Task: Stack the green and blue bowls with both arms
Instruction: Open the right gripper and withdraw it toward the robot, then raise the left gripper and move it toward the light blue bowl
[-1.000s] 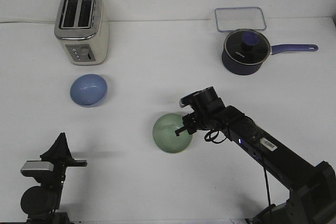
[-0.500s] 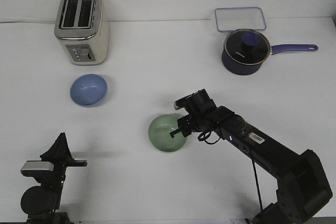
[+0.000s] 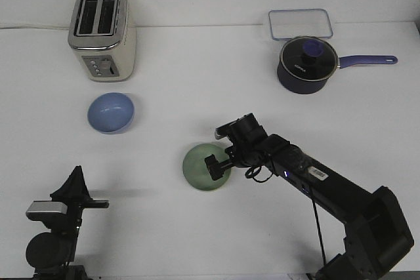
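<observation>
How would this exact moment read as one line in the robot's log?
right gripper: over green bowl, open | left gripper: parked low, away from bowls | blue bowl: alone near toaster | stack: not done

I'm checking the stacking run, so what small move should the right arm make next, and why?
Probably back away from the green bowl, which it has just let go of on the table. The right gripper is open at the green bowl's rim, the blue bowl sits apart near the toaster, and the left gripper waits low.
</observation>
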You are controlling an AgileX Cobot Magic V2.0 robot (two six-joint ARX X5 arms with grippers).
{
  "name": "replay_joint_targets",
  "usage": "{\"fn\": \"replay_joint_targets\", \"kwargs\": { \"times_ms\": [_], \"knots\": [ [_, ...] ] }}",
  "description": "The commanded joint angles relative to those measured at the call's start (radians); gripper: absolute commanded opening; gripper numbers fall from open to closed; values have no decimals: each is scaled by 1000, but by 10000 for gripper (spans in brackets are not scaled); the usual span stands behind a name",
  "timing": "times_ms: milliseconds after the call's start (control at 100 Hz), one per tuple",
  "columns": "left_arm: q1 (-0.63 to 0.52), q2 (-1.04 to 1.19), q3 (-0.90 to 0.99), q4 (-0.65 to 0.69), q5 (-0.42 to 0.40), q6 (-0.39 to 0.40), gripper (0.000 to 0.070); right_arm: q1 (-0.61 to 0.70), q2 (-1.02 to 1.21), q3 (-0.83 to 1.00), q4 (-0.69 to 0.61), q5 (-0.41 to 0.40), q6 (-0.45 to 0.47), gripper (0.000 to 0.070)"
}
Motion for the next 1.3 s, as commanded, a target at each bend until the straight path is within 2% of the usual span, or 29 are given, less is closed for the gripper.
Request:
{"fn": "replay_joint_targets", "kwargs": {
  "times_ms": [0, 160, 390, 570, 660, 740, 830, 1000, 1100, 1180, 1290],
  "knots": [
    [2, -1, -19, 12, 1, 1, 12, 4, -25, 11, 5, 6, 14, 700],
    [2, -1, -19, 12, 1, 1, 13, -34, -114, 11, -4, 29, 8, 700],
    [2, -1, -19, 12, 1, 1, 13, -167, -296, 11, -64, 193, -70, 700],
    [2, -1, -19, 12, 1, 1, 12, -304, -441, 10, -90, 200, -143, 700],
    [2, -1, -19, 12, 1, 1, 12, -365, -498, 7, -103, 233, -185, 700],
    [2, -1, -19, 12, 1, 1, 12, -401, -543, -10, -98, 245, -188, 700],
    [2, -1, -19, 12, 1, 1, 12, -430, -612, -86, -19, 239, -191, 700],
    [2, -1, -19, 12, 1, 1, 12, -435, -769, -336, 190, 231, -194, 700],
    [2, -1, -19, 12, 1, 1, 13, -435, -859, -488, 305, 208, -137, 700],
    [2, -1, -19, 12, 1, 1, 12, -430, -927, -600, 382, 209, -128, 700],
    [2, -1, -19, 12, 1, 1, 12, -428, -995, -698, 479, 190, -87, 700]
  ]
}}
